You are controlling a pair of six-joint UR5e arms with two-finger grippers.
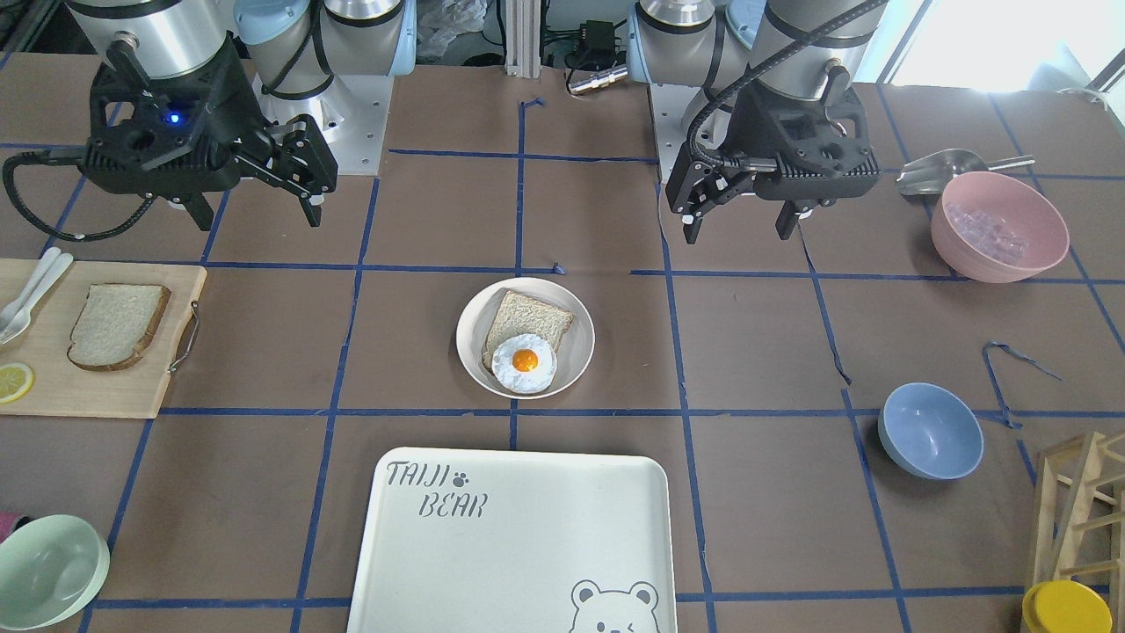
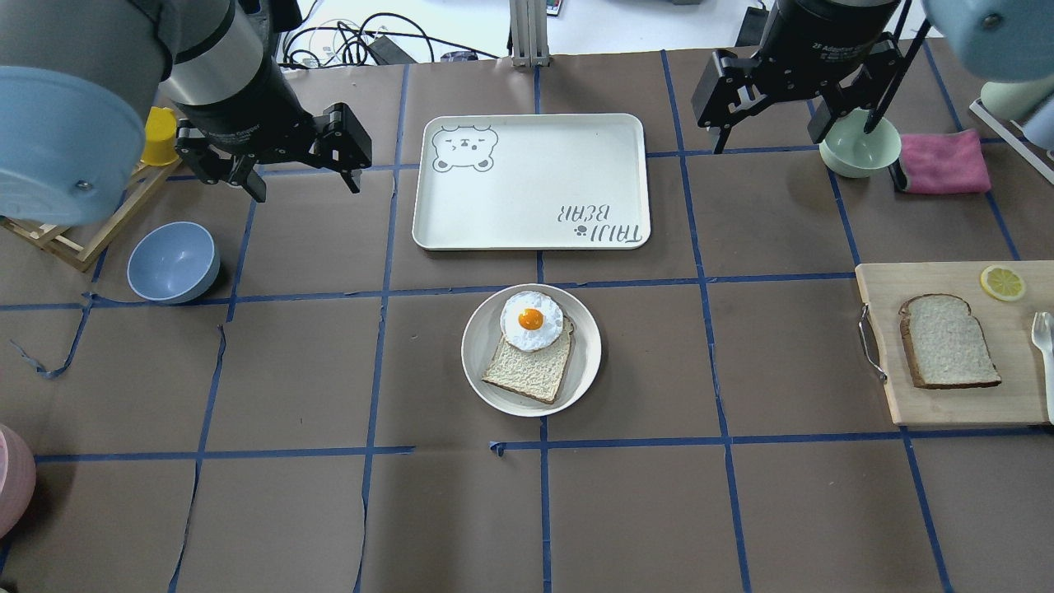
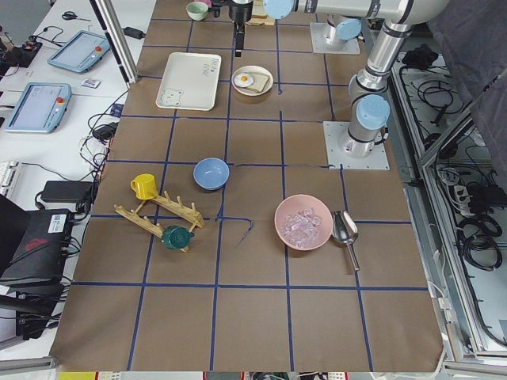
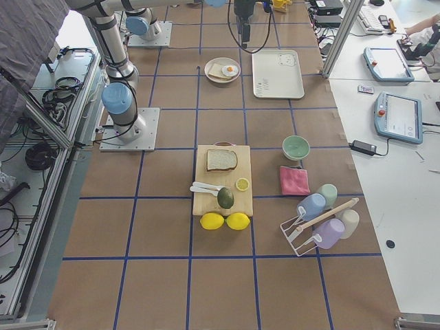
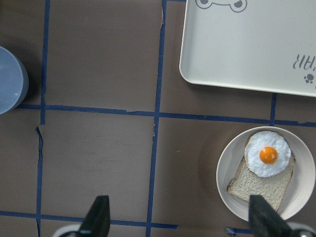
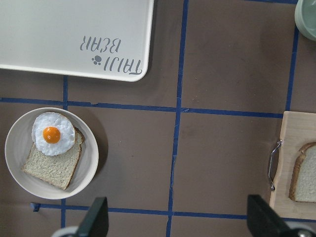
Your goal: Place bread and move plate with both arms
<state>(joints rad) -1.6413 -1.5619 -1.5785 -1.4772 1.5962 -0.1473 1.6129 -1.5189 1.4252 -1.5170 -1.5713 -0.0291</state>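
The bread [image 1: 119, 325], a thick slice with a dark crust, lies on a wooden cutting board [image 1: 97, 391]; it also shows in the overhead view [image 2: 947, 340] and at the right edge of the right wrist view [image 6: 306, 173]. The plate [image 1: 580, 352] sits mid-table, holding a thinner tan slice [image 1: 527, 318] with a fried egg [image 1: 524, 362] on it. The plate also shows in the overhead view [image 2: 589, 354] and both wrist views [image 5: 224, 182] [image 6: 17, 148]. My left gripper [image 2: 305, 185] [image 5: 180, 217] and right gripper [image 2: 766, 140] [image 6: 177, 219] hang open and empty, high above the table.
A white bear-printed tray [image 2: 531, 181] lies just beyond the plate. A blue bowl [image 2: 173, 262] and a wooden rack [image 2: 74, 239] stand on my left. A green bowl [image 2: 860, 148] and pink cloth [image 2: 943, 162] are on my right. A pink bowl [image 1: 999, 226] sits near my left base.
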